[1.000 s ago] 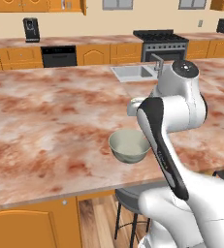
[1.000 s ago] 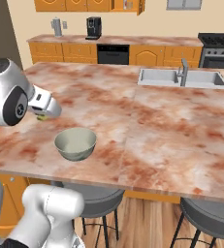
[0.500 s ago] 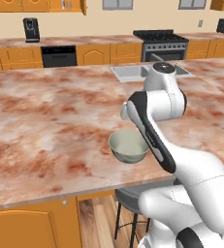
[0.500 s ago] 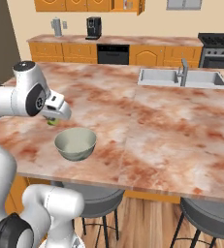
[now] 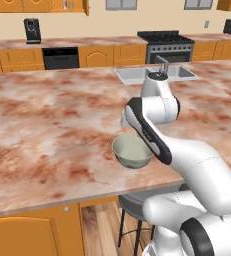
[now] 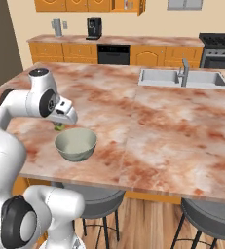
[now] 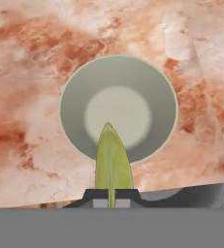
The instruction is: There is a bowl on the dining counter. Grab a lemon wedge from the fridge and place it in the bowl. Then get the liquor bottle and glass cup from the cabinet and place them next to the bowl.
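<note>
Fingers (image 7: 100, 199) pinched on lemon wedge (image 7: 112, 162), tip poking over near rim of bare-bottomed bowl (image 7: 74, 92) just beyond them.

The white arm rises from the base, bends at a dark elbow joint and reaches forward over the near edge of the counter, its wrist turned so the hand points down. The gripper (image 6: 60, 125) hangs low on the arm's left side, jaws closed tight on a lemon wedge (image 7: 112, 162) pinched between the fingertips.
</note>
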Controlling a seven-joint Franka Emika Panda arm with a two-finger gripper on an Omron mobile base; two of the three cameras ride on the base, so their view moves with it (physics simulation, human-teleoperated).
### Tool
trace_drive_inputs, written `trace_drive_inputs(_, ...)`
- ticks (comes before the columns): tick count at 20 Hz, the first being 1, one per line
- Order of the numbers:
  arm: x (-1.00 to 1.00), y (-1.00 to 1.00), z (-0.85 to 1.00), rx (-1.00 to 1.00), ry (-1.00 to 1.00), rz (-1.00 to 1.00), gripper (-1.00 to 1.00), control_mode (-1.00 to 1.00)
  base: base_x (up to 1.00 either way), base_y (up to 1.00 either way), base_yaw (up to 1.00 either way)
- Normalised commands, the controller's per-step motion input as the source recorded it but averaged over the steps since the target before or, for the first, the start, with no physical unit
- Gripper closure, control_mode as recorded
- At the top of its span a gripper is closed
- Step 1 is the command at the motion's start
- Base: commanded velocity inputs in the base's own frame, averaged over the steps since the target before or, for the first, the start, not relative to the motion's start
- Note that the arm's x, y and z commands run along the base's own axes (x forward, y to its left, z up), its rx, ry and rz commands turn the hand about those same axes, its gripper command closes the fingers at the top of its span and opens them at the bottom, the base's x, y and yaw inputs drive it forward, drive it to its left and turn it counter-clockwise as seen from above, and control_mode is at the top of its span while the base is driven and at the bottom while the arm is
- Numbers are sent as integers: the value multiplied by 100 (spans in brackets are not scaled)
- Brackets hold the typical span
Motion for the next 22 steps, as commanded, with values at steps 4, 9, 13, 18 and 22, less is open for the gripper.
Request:
trace_drive_inputs(4, 21, 0, -44, 0, 7, 0, 100, -100, 0, 0, 0)
trace_drive_inputs(9, 14, 0, -40, 0, 4, 0, 100, -100, 0, 0, 0)
trace_drive_inputs(13, 15, 0, -37, 0, 2, 0, 100, -100, 0, 0, 0)
trace_drive_inputs(18, 15, -6, -28, 0, 0, 0, 100, -100, 0, 0, 0)
trace_drive_inputs(22, 10, -8, -33, 0, 0, 0, 100, -100, 0, 0, 0)
